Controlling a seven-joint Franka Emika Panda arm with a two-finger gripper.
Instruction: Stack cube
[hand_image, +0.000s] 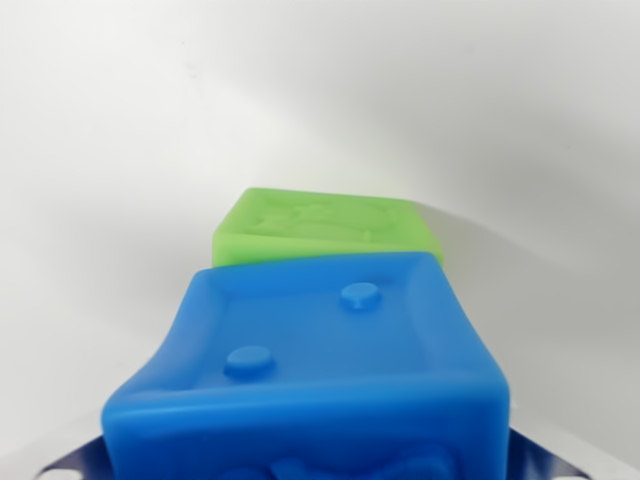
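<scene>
Looking down past my gripper: blue cube (310, 380) fills lower centre, two raised dots on top face, sides bowed inward. Finger tips barely visible at bottom corners, so I think I'm pinching blue cube, can't tell for sure. Green cube (325, 227) just beyond, on white surface (120, 130), slightly right. Best approach: centre blue over green, square edges, lower gently, release late.

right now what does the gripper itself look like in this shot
Very little of it shows: only two dark, pale-edged finger slivers at the wrist view's bottom corners, beside the blue cube. No cables or markings are visible.
</scene>
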